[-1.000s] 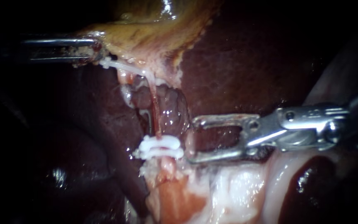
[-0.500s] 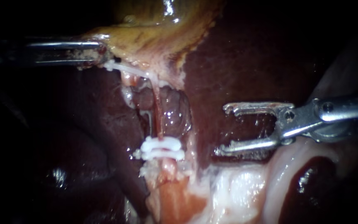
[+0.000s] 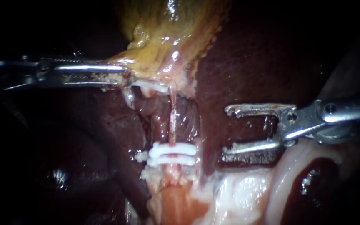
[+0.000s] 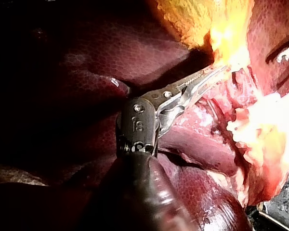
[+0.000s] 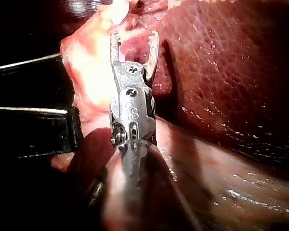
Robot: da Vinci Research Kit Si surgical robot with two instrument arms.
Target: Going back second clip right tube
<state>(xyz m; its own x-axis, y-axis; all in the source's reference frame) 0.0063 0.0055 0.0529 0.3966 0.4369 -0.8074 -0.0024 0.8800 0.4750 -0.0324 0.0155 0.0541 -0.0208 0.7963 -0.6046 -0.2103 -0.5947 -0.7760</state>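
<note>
1. The right instrument (image 3: 227,130) comes in from the right with its jaws spread wide and nothing between them. The tips hang over the dark liver (image 3: 255,58), apart from it as far as the endoscope view shows.
2. The white clips (image 3: 172,152) are near those open tips, toward the left. They show as two pale bars lying close together across a thin pink tube (image 3: 173,121).
3. The tube runs from the clips up to the yellow gallbladder (image 3: 167,37). A fainter strand lies beside it, so it cannot be said for certain which tube the task means.
4. The left instrument (image 3: 125,77) enters from the left, its jaws closed on the lower edge of the gallbladder, which looks drawn taut.
5. Pale tissue (image 3: 238,196) lies below the clips and under the right instrument.
6. Handling, as a judgement: the tube is probably soft, slippery and easily torn, while the clips are light and stiff but could be knocked askew. Neither invites a grip — a retreat calls for empty jaws kept clear of both. Any hold belongs on the gallbladder's thicker edge, where the left instrument has it.
</note>
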